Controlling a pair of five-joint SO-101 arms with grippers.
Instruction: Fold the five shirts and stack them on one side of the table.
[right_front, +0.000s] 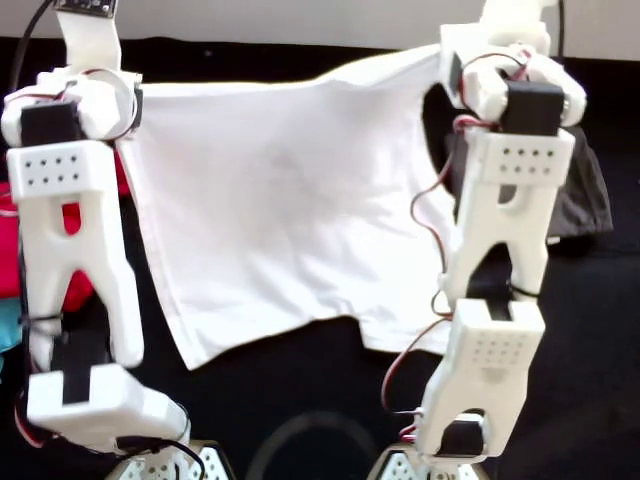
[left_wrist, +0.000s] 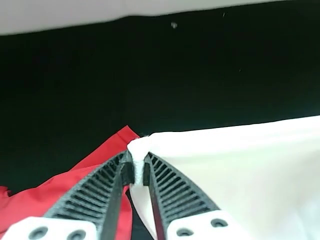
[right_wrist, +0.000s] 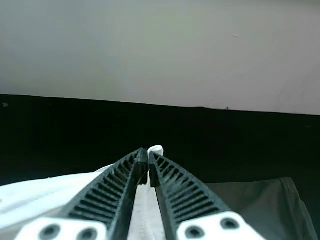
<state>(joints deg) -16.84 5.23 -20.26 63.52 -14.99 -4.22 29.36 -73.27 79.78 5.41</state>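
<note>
**White shirt (right_front: 290, 210) pinched at both far corners**

The left claw (left_wrist: 138, 167) is clamped on a bunched corner of the white shirt, and the right claw (right_wrist: 148, 157) nips the opposite far corner. The shirt spreads between them across the middle of the black table (right_front: 320, 390), its near hem loose. A red shirt (left_wrist: 75, 190) lies just beside the left claw, and a dark grey shirt (right_wrist: 250, 205) beside the right. This looks like the first fold of one shirt. Next, both claws should likely carry the far edge toward the near hem together, keeping it taut
</note>
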